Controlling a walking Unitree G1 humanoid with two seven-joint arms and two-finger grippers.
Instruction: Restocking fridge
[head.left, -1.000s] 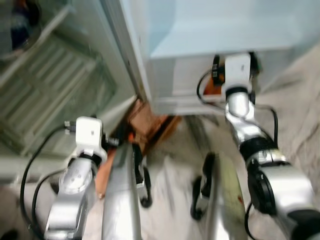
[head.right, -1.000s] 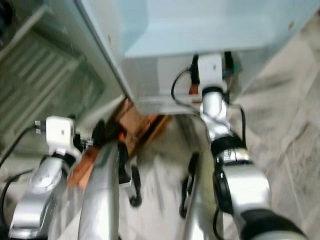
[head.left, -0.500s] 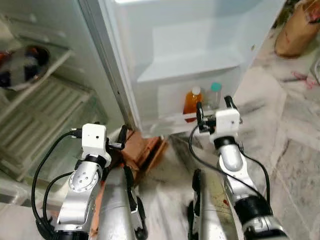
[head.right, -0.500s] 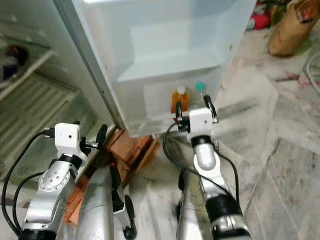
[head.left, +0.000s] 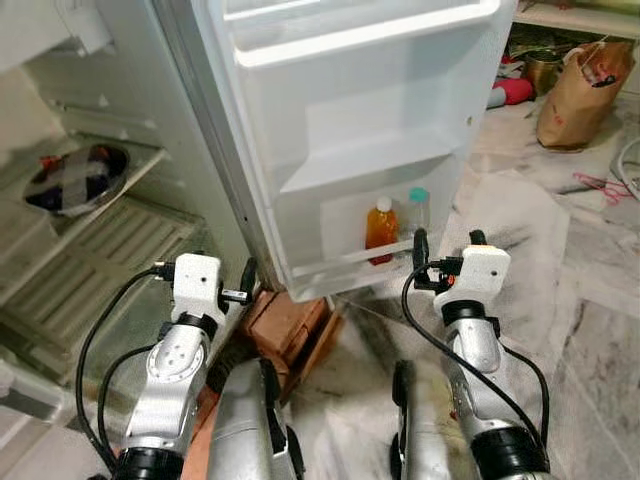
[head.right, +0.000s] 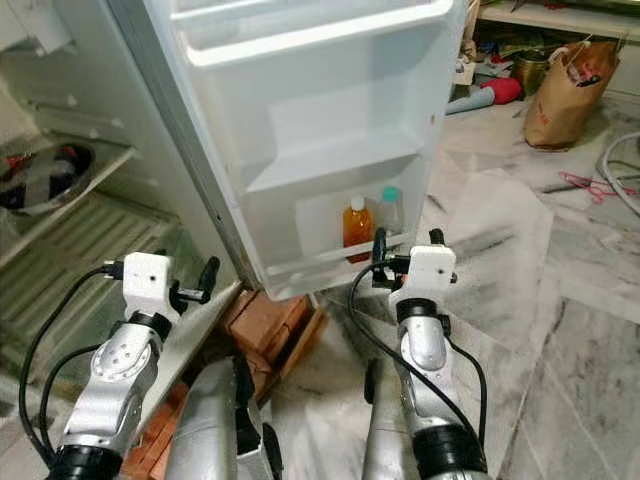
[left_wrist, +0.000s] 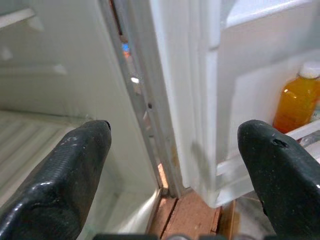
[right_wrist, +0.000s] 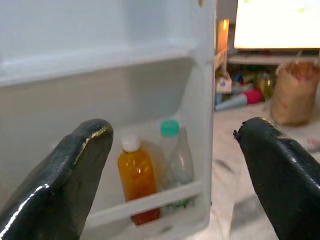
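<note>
Both grippers, left (left_wrist: 170, 165) and right (right_wrist: 175, 165), hang open and empty before the fridge door's bottle shelf (head.left: 350, 262); fetch stock next, steering clear of the orange bottle (head.left: 380, 228).

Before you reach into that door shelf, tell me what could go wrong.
1. The orange bottle and the green-capped bottle stand touching behind a low rail; grabbing one could topple the other.
2. Both the right gripper and left gripper are open and empty, so there is nothing to restock yet.
</note>
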